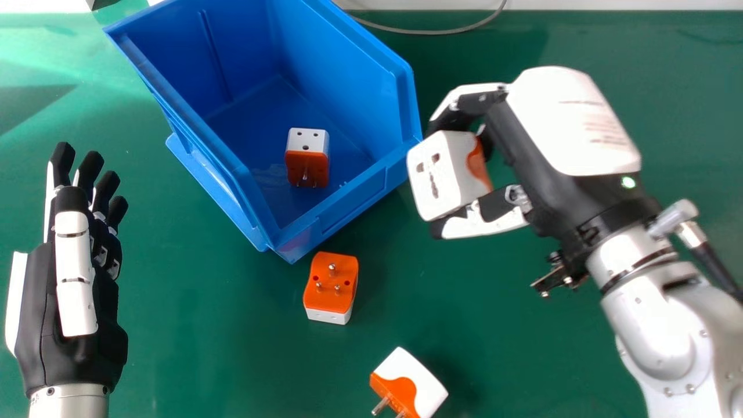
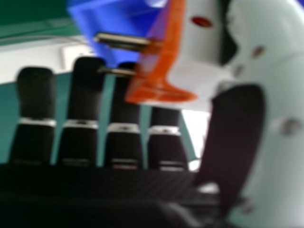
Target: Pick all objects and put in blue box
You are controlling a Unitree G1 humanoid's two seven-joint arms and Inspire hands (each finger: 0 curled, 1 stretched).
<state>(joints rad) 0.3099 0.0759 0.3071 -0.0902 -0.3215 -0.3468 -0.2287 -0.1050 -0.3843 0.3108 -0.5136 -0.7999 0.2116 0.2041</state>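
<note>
My right hand point(image 1: 572, 125) is right of the blue box point(image 1: 342, 217), curled round a white and orange adapter point(image 1: 444, 174) held above the table near the box's right corner. In the right hand view, the held adapter point(image 2: 197, 71) lies between the thumb and fingers of my right hand point(image 2: 235, 137), its metal pins showing. One adapter point(image 1: 307, 157) rests inside the box. Another adapter point(image 1: 331, 281) stands pins up just below the box's front corner, and a third adapter point(image 1: 409, 383) lies tilted near the bottom edge. My left hand point(image 1: 72, 261) is at the left with straight fingers.
A grey cable point(image 1: 435, 31) runs along the far edge of the green table point(image 1: 220, 348), behind the box. The box's open front faces toward me.
</note>
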